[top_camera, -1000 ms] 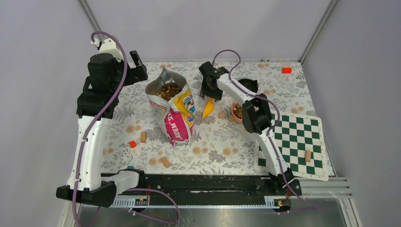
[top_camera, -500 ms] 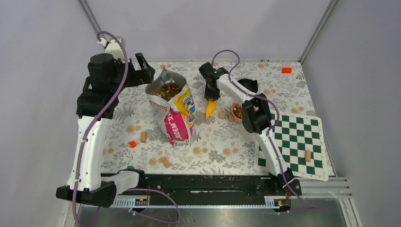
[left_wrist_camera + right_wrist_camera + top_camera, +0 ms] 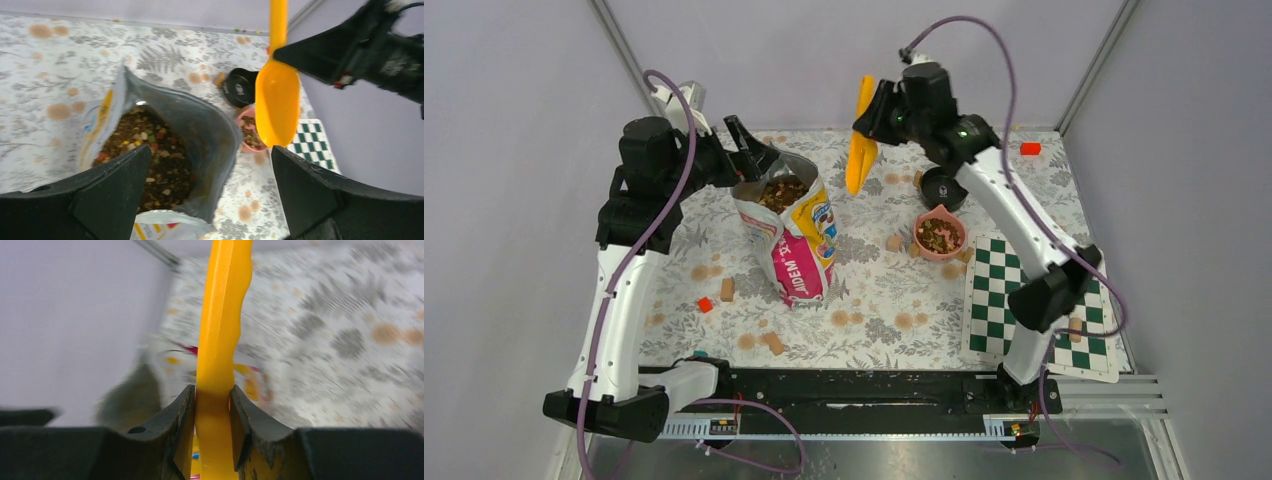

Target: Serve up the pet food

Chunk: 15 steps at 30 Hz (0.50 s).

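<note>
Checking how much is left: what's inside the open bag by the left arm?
Mixed brown, reddish and tan kibble shows through the open top of the bag. Its walls hide how deep the kibble goes.

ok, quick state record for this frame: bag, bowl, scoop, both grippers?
cat-food bag: upright, top open, kibble inside
pink bowl: on the table, holds kibble
yellow scoop: in the air to the right of the bag, hanging bowl-down, no kibble seen on it
right gripper: shut on the yellow scoop's handle
left gripper: open at the bag's mouth, holding nothing
</note>
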Tool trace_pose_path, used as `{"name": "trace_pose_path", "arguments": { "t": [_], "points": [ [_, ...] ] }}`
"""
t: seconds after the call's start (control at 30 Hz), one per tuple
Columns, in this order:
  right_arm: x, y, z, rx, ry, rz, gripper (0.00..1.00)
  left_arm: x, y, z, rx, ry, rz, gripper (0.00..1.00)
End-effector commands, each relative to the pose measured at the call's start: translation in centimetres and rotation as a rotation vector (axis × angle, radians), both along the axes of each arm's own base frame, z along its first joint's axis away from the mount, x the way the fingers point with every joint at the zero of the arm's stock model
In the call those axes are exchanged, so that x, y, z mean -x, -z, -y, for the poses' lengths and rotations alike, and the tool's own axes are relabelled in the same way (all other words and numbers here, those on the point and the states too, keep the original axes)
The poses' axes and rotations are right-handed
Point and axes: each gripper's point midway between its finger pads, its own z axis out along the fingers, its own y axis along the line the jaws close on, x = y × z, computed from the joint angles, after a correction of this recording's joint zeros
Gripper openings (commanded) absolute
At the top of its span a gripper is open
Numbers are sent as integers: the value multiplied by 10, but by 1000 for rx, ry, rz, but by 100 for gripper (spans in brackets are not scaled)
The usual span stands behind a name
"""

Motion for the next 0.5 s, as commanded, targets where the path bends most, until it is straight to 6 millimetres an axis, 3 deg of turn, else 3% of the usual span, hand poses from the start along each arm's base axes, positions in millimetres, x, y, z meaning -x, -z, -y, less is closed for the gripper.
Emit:
{"name": "trace_pose_path", "arguments": {
  "t": [0.0, 0.23, 0.37, 0.47],
  "points": [
    [33, -104, -21, -284, -182, 222, 19, 2, -32, 34, 132, 148, 83, 92],
    [78, -181, -28, -605, -315, 336, 21, 16, -55, 84, 267, 362, 144, 90],
    [91, -196, -29, -732, -354, 361, 24, 21, -70, 103, 356, 437, 185, 90],
    [93, -197, -29, -745, -360, 366, 24, 22, -66, 112, 382, 465, 163, 87]
  ]
}}
